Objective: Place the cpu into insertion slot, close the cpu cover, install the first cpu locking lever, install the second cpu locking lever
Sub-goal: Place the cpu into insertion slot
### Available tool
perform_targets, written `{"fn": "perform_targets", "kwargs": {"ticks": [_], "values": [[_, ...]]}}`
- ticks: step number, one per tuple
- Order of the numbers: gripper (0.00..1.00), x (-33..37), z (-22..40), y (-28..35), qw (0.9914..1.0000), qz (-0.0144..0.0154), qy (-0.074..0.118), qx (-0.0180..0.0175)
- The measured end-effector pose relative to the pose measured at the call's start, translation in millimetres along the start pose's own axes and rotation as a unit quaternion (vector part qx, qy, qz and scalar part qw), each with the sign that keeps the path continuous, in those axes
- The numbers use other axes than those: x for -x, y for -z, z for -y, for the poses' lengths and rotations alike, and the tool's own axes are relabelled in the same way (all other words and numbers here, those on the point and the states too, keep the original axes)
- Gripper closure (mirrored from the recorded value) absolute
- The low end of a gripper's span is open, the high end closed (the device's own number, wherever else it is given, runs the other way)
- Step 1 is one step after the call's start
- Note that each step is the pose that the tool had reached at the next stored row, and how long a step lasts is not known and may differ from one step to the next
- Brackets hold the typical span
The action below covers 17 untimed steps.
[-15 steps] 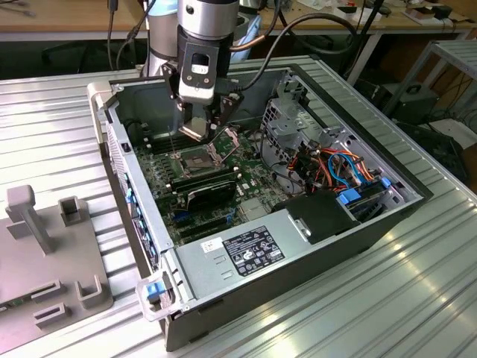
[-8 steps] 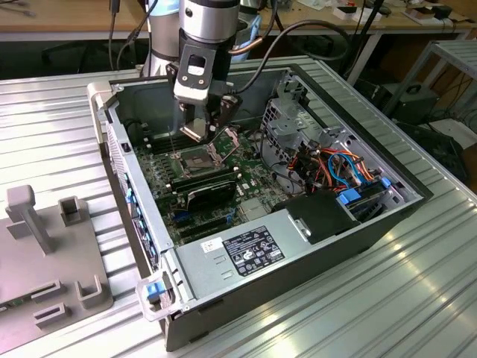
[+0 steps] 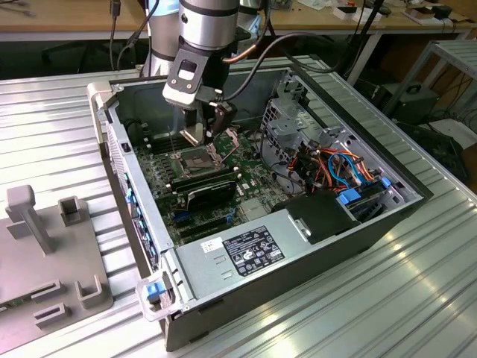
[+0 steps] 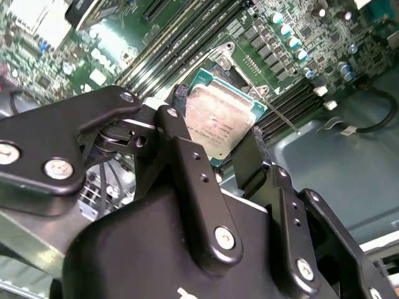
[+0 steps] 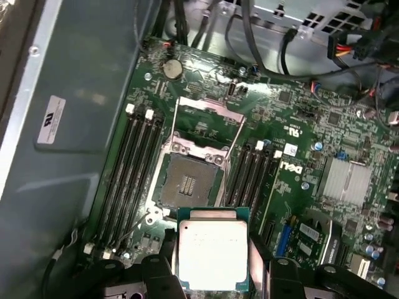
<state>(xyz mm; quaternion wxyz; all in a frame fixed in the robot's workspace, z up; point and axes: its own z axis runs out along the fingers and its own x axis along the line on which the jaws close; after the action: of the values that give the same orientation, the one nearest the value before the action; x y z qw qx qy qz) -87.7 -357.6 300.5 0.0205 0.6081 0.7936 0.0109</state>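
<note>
The cpu [image 5: 213,249], a flat square chip with a silvery top and green rim, is held level between my gripper's black fingers [image 5: 168,252]. My gripper [image 5: 213,255] is shut on its two opposite edges. The chip hangs a little above the green motherboard, just short of the insertion slot [image 5: 189,180], which lies bare with its dark-gold centre showing. The cpu cover [image 5: 209,121] is swung open past the slot's far edge, and a thin locking lever [image 5: 235,140] stands raised beside it. In the exterior view the cpu [image 3: 193,135] hovers over the insertion slot [image 3: 195,160]. The second wrist view shows the cpu [image 4: 218,121] from the side.
Long black memory slots [image 5: 131,174] flank the socket on both sides. A silver heatsink [image 5: 352,180] sits further along the board. Coloured cables [image 3: 339,168] and a drive cage [image 3: 294,123] fill the case's right side, and the power supply [image 3: 246,250] lies in front. A grey fixture [image 3: 45,246] stands on the table.
</note>
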Motion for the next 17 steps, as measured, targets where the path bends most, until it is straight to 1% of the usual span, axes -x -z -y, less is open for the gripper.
{"fn": "perform_targets", "kwargs": {"ticks": [2,3,5,7,9,10,12,13,14,15,17], "values": [[0.46,0.0,-0.5,-2.3,0.99992,0.0005,-0.013,-0.0002],[0.46,-1.6,-1.8,-3.4,0.99986,0.0005,-0.017,-0.0011],[0.46,-3.9,-5.0,-3.5,0.99986,0.0002,-0.017,-0.0025],[0.46,-6.2,-9.8,-5.0,0.99981,0.0000,-0.019,-0.0031],[0.46,-6.3,-10.3,-6.1,0.99955,0.0004,-0.030,-0.0032],[0.46,-6.4,-10.4,-6.9,0.99913,0.0009,-0.042,-0.0035],[0.46,-6.4,-10.4,-8.9,0.99778,0.0019,-0.066,-0.0039],[0.46,-6.4,-10.3,-10.2,0.99664,0.0025,-0.082,-0.0042],[0.46,-6.4,-10.3,-11.6,0.99572,0.0029,-0.092,-0.0045],[0.46,-6.6,-10.3,-12.9,0.99531,0.0031,-0.097,-0.0047],[0.46,-8.6,-11.3,-15.0,0.99505,0.0029,-0.099,-0.0049]]}}
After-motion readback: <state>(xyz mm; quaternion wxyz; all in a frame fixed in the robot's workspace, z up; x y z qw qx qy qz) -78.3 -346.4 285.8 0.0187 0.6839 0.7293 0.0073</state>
